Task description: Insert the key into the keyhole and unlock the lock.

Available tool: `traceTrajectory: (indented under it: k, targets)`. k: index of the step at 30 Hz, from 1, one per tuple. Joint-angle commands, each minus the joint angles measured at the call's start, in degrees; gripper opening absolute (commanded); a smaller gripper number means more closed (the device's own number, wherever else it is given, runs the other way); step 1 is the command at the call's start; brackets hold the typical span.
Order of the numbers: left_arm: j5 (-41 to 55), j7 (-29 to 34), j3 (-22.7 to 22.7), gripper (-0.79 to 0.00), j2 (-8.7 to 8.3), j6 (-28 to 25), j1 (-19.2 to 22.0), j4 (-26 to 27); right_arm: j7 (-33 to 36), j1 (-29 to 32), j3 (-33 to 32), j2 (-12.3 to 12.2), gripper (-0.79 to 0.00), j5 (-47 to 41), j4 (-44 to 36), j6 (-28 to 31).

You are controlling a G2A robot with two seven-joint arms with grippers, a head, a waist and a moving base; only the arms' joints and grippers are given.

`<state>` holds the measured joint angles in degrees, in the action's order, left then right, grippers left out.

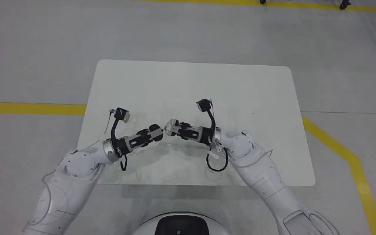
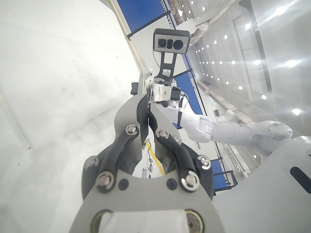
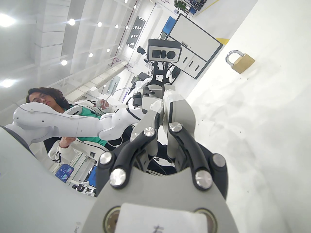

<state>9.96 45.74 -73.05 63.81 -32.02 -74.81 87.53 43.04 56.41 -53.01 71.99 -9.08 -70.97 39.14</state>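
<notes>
**Key passing between grippers, lock untouched**

The left gripper [image 2: 145, 107], from 8 o'clock, and the right gripper [image 3: 162, 112], from 4 o'clock, meet pinched nearly closed around what seems a small thin key [image 2: 148, 96]. I cannot tell which one grips it. The brass padlock [image 3: 240, 61] lies well apart on the white table [image 1: 247, 88]. Next, one gripper likely must steady it.

Bright, evenly lit from ceiling lamps [image 2: 281, 9] high beyond the left gripper [image 2: 147, 98], flaring into long streaks there (milder past the right gripper [image 3: 164, 109]). Washed nearly blank by glare across the table [image 1: 247, 88]. Bent and stretched toward wrist-view edges.
</notes>
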Motion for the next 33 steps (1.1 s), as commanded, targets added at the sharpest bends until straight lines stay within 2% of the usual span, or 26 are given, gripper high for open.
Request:
traceTrajectory:
  k: [1,3,4,5,6,16,22,25,28,31,33]
  targets:
    - [0.04,-0.17,-0.08,-0.785,-0.04,0.01,-0.06,0.03,0.02,0.09,-0.03,-0.01,-0.785,0.09,0.12,0.09]
    - [0.17,-0.40,-0.16,-0.785,-0.08,0.11,-0.12,0.12,0.12,0.22,-0.03,-0.02,-0.785,0.12,0.17,0.10]
    - [0.24,-0.57,-0.19,-0.622,-0.09,0.17,-0.17,0.16,0.21,0.27,-0.03,-0.03,-0.785,0.25,0.21,0.06]
    - [0.26,-0.69,-0.20,-0.256,-0.11,0.23,-0.23,0.21,0.24,0.35,-0.05,-0.04,-0.785,0.30,0.21,0.09]
    - [0.23,-0.75,-0.20,0.000,-0.12,0.34,-0.24,0.28,0.38,0.43,-0.02,-0.05,-0.785,0.34,0.23,0.05]
    - [1.14,-1.73,-0.63,0.000,-0.27,0.34,-0.23,0.35,0.98,1.14,-0.27,-0.23,-0.785,0.64,0.19,-0.60]
    - [3.86,-1.56,-2.84,0.000,-0.69,-1.55,-2.12,1.10,-2.85,1.82,-3.08,-0.69,-0.785,1.66,0.20,1.19]
    - [3.08,-1.94,-6.25,0.000,-1.32,-3.89,-5.49,2.86,-5.66,2.58,-5.20,-1.13,-0.785,4.03,-0.56,2.02]
    - [-0.35,-5.13,-11.44,0.000,-2.02,-6.34,-10.69,5.55,-7.05,3.30,-6.44,-1.40,-0.785,4.85,-1.50,2.80]
    - [-6.85,-11.47,-17.20,0.000,-2.44,-7.38,-15.56,7.19,-7.05,3.30,-6.44,-1.40,-0.785,4.85,-1.50,2.80]
    - [-13.47,-17.87,-20.66,0.000,-2.46,-6.56,-17.48,7.05,-7.05,3.30,-6.44,-1.40,-0.785,4.85,-1.50,2.80]
